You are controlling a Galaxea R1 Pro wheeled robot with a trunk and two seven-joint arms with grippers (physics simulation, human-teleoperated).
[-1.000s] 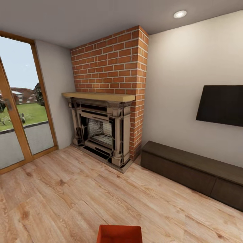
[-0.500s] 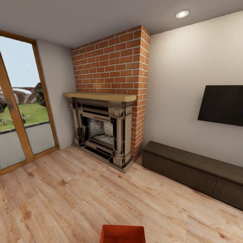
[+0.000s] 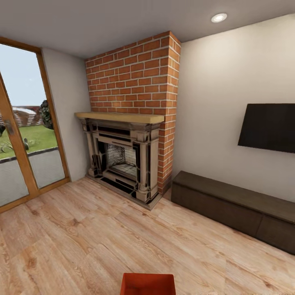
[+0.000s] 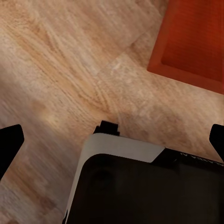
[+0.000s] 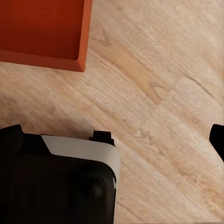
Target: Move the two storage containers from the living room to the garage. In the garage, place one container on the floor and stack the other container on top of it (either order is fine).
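Facing the red-brick fireplace (image 3: pixel 130 123), the robot stands in the living room with one orange-red storage container (image 3: pixel 148 284) on the wood-plank floor (image 3: pixel 82 237) directly in front of its base, well short of the fireplace hearth. Just the far edge and a strip of the ribbed inside of that tub show at the lower border of the head view. To the right of the fireplace runs the low dark bench (image 3: pixel 233 209), with the black TV (image 3: pixel 268 128) on the wall above it; to the fireplace's left is the glazed door (image 3: pixel 20 139) onto the lawn.

Over the last second the whole head picture has slid a little one way and back, and the tub sits at nearly the same spot against the floorboards, so this reads as small camera or base motion, not a move of the container. Judged from that, the robot is settling its position for a pick-up; nothing has been lifted yet, and the garage stage is all ahead.

Each wrist camera looks down at the planks with a corner of the container in sight. The left gripper (image 4: pixel 112 140) and right gripper (image 5: pixel 112 140) show dark fingertips spread wide at the picture edges, apparently released and holding nothing, though the tips are barely in frame. Which of the two containers this is cannot be told.
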